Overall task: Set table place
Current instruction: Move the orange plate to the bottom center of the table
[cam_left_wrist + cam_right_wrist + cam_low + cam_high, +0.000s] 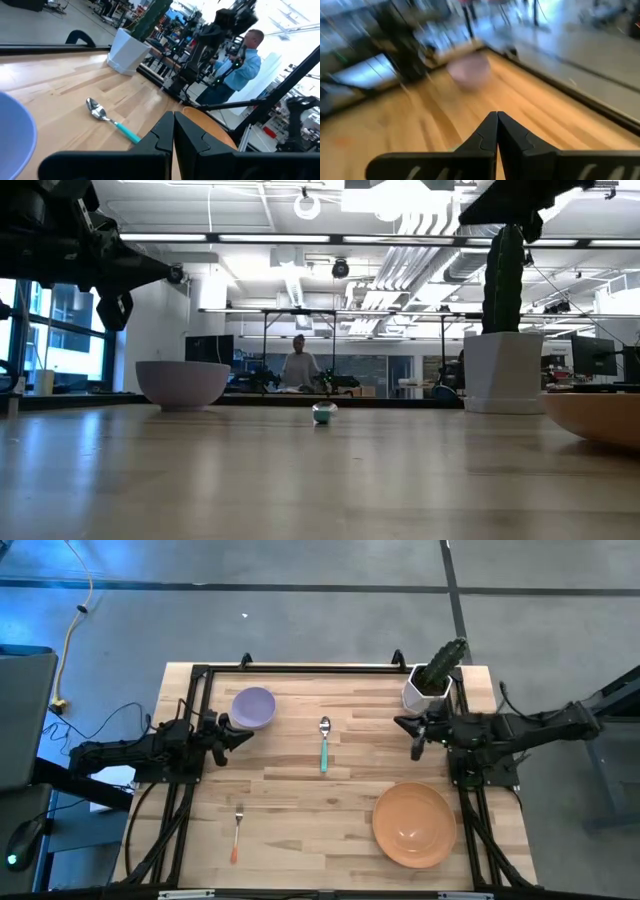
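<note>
On the pale wooden table (pixel 300 790) lie a large orange bowl (pixel 414 824) at the near right, a lavender bowl (pixel 254 707) at the far left, a teal-handled spoon (pixel 324 744) in the middle and an orange-handled fork (pixel 237 832) at the near left. My left gripper (pixel 240 733) is shut and empty, raised just near of the lavender bowl. My right gripper (pixel 412 726) is shut and empty at the right, beside the white cactus pot (pixel 425 690). The spoon also shows in the left wrist view (pixel 112 121).
The white pot with the cactus stands at the far right corner, close behind my right gripper. A black metal frame (pixel 300 667) edges the table. A person (pixel 299 367) stands in the room beyond the far edge. Bare wood lies between fork and orange bowl.
</note>
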Tool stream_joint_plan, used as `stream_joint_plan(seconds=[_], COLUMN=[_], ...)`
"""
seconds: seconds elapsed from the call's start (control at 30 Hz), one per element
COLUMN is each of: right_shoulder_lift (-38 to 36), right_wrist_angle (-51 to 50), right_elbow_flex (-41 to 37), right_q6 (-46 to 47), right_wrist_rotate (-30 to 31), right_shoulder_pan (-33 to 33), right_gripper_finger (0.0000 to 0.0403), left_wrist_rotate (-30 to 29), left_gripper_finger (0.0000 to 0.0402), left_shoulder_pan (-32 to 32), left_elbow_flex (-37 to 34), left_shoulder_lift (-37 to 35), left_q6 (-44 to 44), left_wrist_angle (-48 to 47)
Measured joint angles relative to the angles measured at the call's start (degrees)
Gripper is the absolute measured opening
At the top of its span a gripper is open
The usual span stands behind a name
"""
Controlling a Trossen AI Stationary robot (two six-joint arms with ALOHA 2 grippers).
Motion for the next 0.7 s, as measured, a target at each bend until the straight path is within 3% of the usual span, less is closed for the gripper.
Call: stream_joint_plan(seconds=[0.23, 0.37, 0.5, 0.7], right_shoulder_lift=[17.99, 24.26, 25.91, 25.95], right_wrist_angle=[-30.7, -39.97, -40.47, -30.59], right_elbow_flex=[17.21, 21.56, 20.35, 14.92], right_q6=[10.85, 17.58, 20.63, 26.74], right_wrist_rotate=[-0.97, -7.06, -10.09, -10.08], right_shoulder_pan=[0.0, -0.01, 1.22, 2.29], right_gripper_finger=[0.0, 0.0, 0.0, 0.0], left_wrist_rotate=[0.18, 0.2, 0.22, 0.22], left_gripper_finger=[0.0, 0.0, 0.0, 0.0], left_shoulder_pan=[0.0, 0.0, -0.02, 0.0], left_elbow_flex=[0.0, 0.0, 0.0, 0.0], left_shoulder_lift=[0.01, 0.01, 0.01, 0.01], left_q6=[0.01, 0.05, 1.0, 1.54], left_wrist_angle=[-0.09, -0.09, -0.09, -0.09])
